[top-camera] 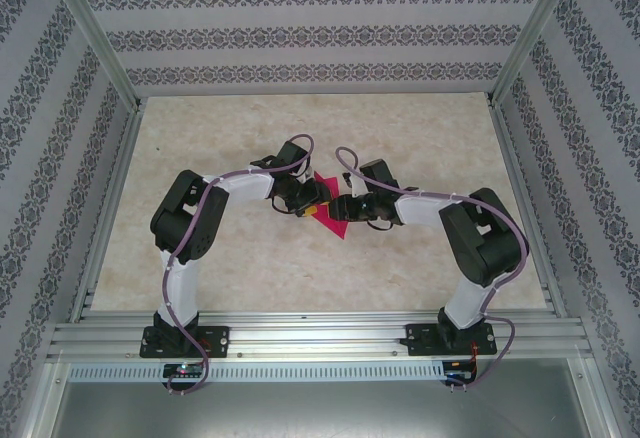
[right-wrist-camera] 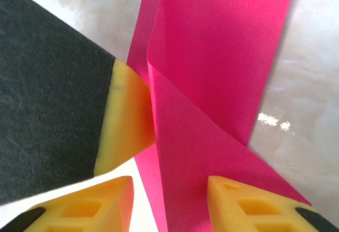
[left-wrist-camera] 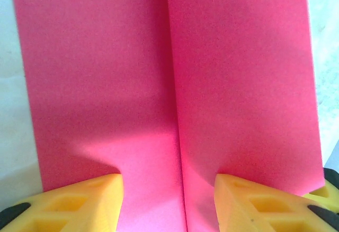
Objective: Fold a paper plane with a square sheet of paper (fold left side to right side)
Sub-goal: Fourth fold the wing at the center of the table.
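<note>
The left gripper (left-wrist-camera: 168, 184) has its yellow fingers standing apart with nothing pinched. They straddle a crease running down the middle of the paper (left-wrist-camera: 100, 83). The right gripper (right-wrist-camera: 169, 184) is parted too, not clamped, and a slanted flap of paper seems to lift between its fingers. A finger (right-wrist-camera: 127, 118) of the left one sits just beside that flap. From above, both meet over the paper, narrowed and pointed, lying on the table (top-camera: 230, 268) midway between the arms. I'd say a fold is half made, one side going across the crease. Next the flap wants laying flat, edges matched, then pressing along the fold. No box or tray here; the paper lies straight on the table.
</note>
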Controlling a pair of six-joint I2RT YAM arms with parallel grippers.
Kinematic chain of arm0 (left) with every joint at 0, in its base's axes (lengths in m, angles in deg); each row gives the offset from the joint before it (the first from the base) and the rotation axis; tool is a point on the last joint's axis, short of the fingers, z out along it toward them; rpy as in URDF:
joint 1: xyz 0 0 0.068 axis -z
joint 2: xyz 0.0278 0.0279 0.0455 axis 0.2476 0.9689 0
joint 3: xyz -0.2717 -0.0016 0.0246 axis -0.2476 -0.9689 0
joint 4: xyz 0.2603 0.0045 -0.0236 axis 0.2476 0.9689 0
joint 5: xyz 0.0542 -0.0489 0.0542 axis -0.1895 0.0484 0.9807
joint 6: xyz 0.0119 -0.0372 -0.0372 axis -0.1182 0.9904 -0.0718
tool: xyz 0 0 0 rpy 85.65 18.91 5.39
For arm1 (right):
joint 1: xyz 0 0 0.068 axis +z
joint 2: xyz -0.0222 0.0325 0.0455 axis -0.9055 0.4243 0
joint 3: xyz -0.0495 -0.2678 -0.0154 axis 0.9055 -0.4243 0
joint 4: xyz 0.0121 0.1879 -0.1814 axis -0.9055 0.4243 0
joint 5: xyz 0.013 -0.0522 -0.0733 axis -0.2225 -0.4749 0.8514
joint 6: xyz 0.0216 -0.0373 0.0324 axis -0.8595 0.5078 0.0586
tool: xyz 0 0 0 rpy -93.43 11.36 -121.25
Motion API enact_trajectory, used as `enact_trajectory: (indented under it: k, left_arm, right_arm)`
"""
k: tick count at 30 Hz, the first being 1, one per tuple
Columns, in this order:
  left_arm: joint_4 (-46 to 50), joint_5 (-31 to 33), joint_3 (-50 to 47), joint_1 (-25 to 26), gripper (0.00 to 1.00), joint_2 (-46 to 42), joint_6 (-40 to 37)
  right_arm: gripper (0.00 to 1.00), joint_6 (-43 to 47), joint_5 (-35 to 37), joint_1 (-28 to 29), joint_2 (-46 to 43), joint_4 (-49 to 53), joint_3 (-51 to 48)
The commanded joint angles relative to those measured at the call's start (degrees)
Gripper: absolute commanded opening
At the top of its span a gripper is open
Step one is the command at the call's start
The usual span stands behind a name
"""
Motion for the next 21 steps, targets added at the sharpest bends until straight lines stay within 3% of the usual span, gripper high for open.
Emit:
enact_trajectory:
  k: [1, 8, 16, 21]
  left_arm:
    - [3.0, 3.1, 0.2, 0.4, 0.51, 1.7, -0.5]
    - [3.3, 3.1, 0.3, 0.4, 0.51, 1.5, -0.6]
    - [3.5, 3.3, 0.3, 0.4, 0.51, 1.5, -0.8]
    - [3.1, 3.1, 0.3, 0.4, 0.52, 2.3, -0.7]
  right_arm:
    - [0.40, 1.1, 0.8, 1.0, 1.5, 0.1, 1.8]
    - [0.30, 1.2, 0.2, 1.3, 2.5, -0.1, 2.5]
    - [0.11, 1.5, -1.3, 1.2, 3.0, -0.8, 2.7]
    - [0.08, 1.3, -2.6, 0.8, 3.6, -1.6, 2.6]
